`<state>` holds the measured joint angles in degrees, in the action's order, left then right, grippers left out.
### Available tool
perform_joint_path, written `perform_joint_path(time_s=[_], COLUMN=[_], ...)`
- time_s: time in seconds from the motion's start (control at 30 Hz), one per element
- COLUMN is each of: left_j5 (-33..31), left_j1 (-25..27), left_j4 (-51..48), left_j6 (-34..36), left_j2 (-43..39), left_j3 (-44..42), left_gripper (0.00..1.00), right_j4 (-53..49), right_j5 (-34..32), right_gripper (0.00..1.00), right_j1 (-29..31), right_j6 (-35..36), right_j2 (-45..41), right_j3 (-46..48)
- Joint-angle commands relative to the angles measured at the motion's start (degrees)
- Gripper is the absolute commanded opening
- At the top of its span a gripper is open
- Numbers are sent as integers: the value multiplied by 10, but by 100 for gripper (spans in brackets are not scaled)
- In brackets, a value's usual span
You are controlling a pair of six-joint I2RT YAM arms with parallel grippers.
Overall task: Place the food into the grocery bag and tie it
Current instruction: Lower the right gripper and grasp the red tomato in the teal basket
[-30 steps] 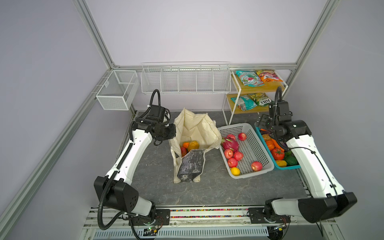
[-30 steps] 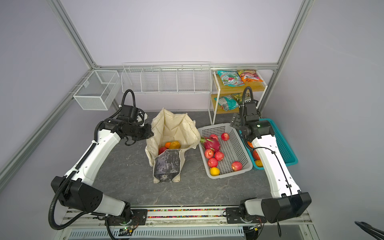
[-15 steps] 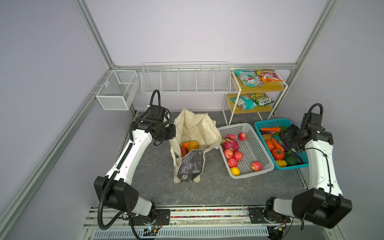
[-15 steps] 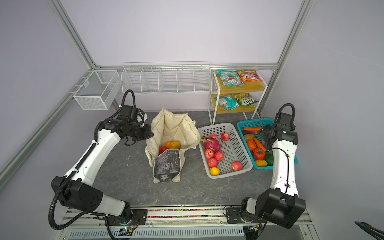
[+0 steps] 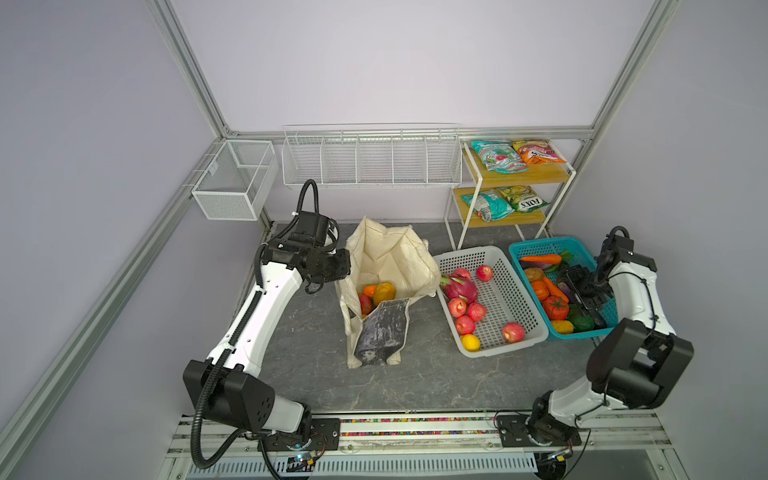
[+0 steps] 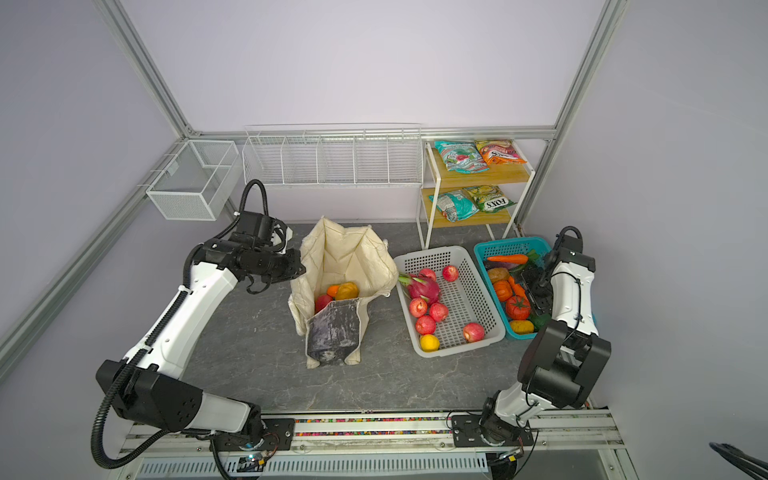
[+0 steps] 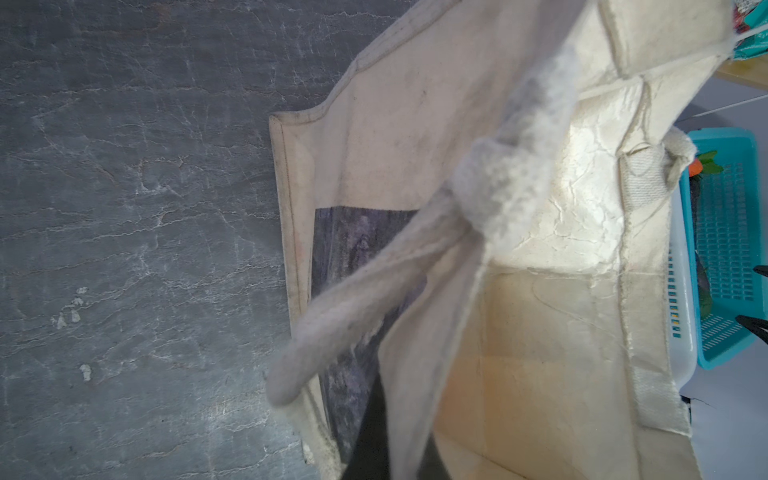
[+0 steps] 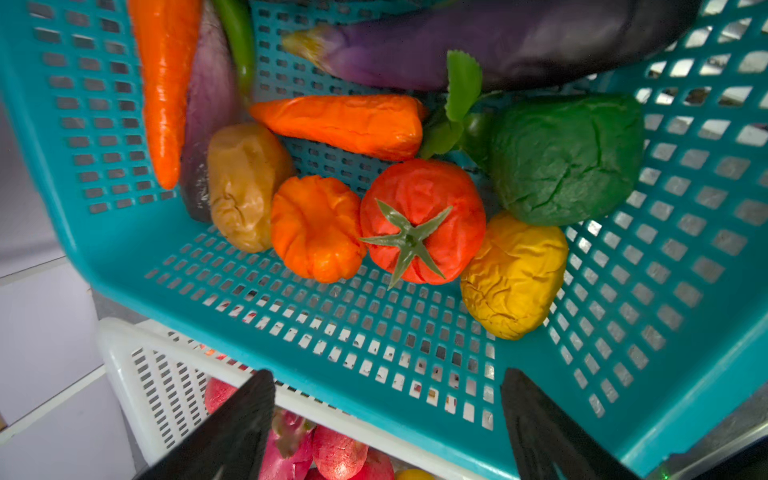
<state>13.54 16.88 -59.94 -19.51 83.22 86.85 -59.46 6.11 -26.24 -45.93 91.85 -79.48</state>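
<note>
The cream grocery bag [image 5: 390,257] [image 6: 345,257] stands open mid-table with its dark marbled panel facing front. An orange, a yellow fruit and a red apple lie inside it [image 5: 376,293]. My left gripper [image 5: 348,277] [image 7: 399,449] is shut on the bag's left rim fabric [image 7: 415,374]; a strap handle [image 7: 353,299] hangs across the left wrist view. My right gripper [image 5: 579,293] [image 8: 386,386] hangs open and holds nothing, over the teal basket [image 8: 291,316]. Below it lie a tomato [image 8: 419,224], a potato [image 8: 245,187], carrots, an eggplant and a yellow fruit [image 8: 515,274].
A white perforated basket [image 5: 469,251] with red apples, a dragon fruit and a yellow fruit sits between bag and teal basket. Snack packets [image 5: 498,156] lie on a two-tier shelf [image 5: 482,191] at the back right. Wire baskets [image 5: 370,158] hang on the back wall.
My right arm has swung from beside the shelf out to the right and down over the teal basket, still open. The left arm and the bag have not moved.
</note>
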Motion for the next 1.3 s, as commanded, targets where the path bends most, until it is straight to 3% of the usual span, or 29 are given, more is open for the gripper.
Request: perform_joint_path(time_s=[0.0, 0.83, 1.27], left_j5=[5, 19, 11], left_j1=[0, 0, -1], left_j4=[0, 13, 5], left_j6=[-6, -1, 8], left_j2=[-12, 14, 38], left_j3=[-7, -10, 12], left_gripper=[0, 0, 0], right_j4=[-39, -48, -73], right_j5=[-3, -67, -109], right_gripper=[88, 88, 88], right_j1=[-2, 21, 50], right_j6=[-36, -185, -217], right_j2=[13, 124, 200], right_j3=[-21, -56, -123])
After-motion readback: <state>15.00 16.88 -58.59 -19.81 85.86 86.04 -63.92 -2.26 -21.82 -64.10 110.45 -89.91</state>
